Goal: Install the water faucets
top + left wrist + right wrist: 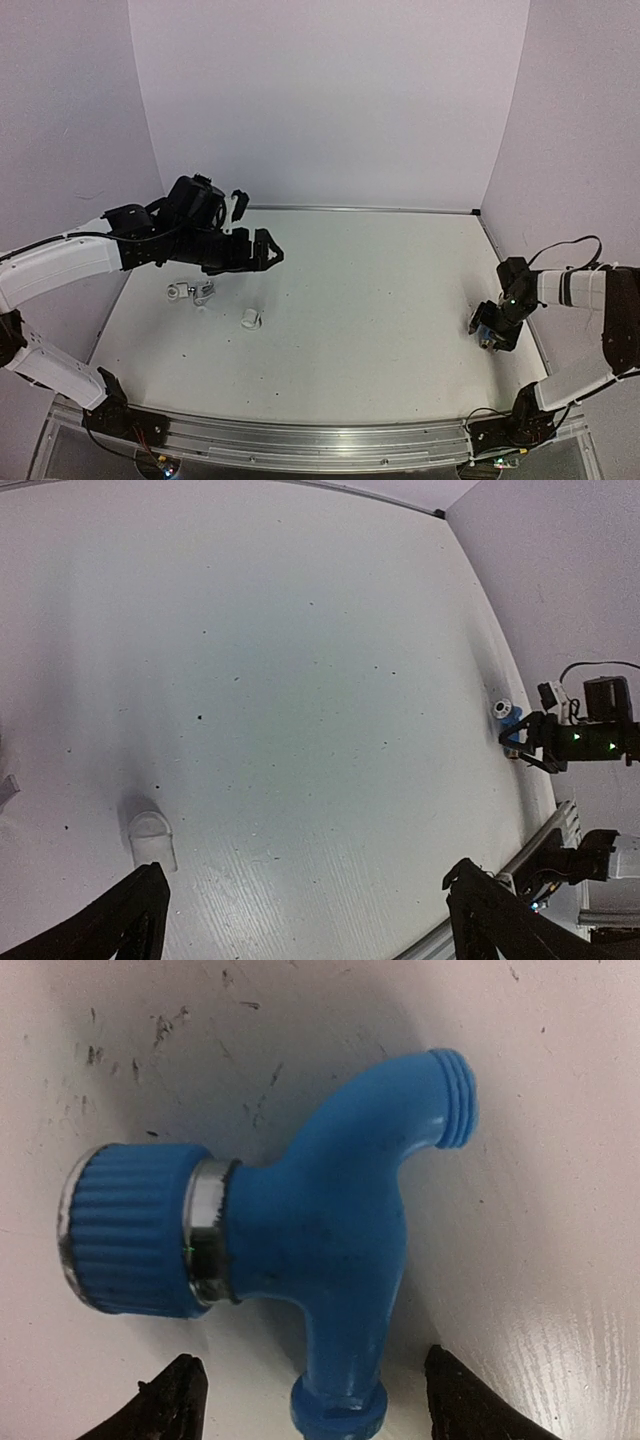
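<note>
At 3 o'clock on the table [380,300], right gripper [315,1400] released, jaws straddling the blue faucet [330,1260] lying flat, no contact; toward 9 o'clock, left gripper [270,252] spread wide, raised near the silver faucet [200,293] and white fitting [251,318]

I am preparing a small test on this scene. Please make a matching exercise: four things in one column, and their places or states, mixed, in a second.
1 blue faucet
2 silver faucet
3 white fitting
4 left hand

A open, above the table
B under the right hand
C on the table, far left
D on the table, right of the silver faucet

Pairs: 1-B, 2-C, 3-D, 4-A
</note>
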Motion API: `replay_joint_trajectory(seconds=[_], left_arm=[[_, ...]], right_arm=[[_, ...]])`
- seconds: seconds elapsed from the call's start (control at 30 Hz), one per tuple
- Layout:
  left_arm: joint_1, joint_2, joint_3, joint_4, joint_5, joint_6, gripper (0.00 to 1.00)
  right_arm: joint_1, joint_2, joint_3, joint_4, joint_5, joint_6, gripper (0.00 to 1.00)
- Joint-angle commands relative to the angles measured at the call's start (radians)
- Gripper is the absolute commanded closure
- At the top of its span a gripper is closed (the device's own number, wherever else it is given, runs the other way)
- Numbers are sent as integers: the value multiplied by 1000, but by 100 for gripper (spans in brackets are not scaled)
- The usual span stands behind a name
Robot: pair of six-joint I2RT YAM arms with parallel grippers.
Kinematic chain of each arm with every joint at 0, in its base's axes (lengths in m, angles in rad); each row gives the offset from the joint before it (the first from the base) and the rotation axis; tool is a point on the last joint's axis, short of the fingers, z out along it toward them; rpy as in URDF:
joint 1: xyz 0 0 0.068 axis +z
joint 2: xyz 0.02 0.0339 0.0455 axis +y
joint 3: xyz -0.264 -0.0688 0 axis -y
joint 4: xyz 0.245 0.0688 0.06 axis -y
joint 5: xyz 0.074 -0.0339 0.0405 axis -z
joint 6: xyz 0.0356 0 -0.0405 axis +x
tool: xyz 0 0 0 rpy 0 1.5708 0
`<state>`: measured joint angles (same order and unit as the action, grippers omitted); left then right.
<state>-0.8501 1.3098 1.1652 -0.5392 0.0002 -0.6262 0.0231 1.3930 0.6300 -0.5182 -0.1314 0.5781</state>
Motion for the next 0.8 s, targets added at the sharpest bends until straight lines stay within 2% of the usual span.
replay_joint_trajectory(seconds=[0.0, 0.07, 0.17, 0.27, 0.43, 0.5, 0.6, 0.63, 0.67, 0.73, 0.77], left_arm=[[0, 10, 43, 149, 127, 16, 0], [1, 35, 65, 173, 167, 15, 0], [0, 42, 70, 199, 192, 10, 1], [0, 44, 62, 214, 205, 10, 1], [0, 46, 42, 220, 233, 1, 1], [0, 36, 31, 224, 232, -4, 1], [0, 25, 17, 233, 228, -7, 1], [0, 26, 15, 237, 230, -6, 1], [0, 31, 10, 247, 240, -2, 1], [0, 40, 1, 279, 264, 3, 0], [0, 57, -5, 306, 294, 3, 0]], right_arm=[[8, 15, -26, 63, -38, 13, 21], [8, 31, -23, 57, -10, 3, 12], [8, 37, -29, 69, 8, -8, 11], [7, 51, 24, 76, 95, -30, 2], [7, 161, 104, 66, 92, -32, 3], [6, 180, 96, 71, 75, -18, 12], [7, 181, 85, 88, 67, -3, 21], [8, 180, 87, 93, 60, -4, 29], [8, 173, 89, 106, 28, -5, 43], [11, 146, 91, 123, -62, 22, 53], [32, 109, 98, 133, -139, 71, 54]])
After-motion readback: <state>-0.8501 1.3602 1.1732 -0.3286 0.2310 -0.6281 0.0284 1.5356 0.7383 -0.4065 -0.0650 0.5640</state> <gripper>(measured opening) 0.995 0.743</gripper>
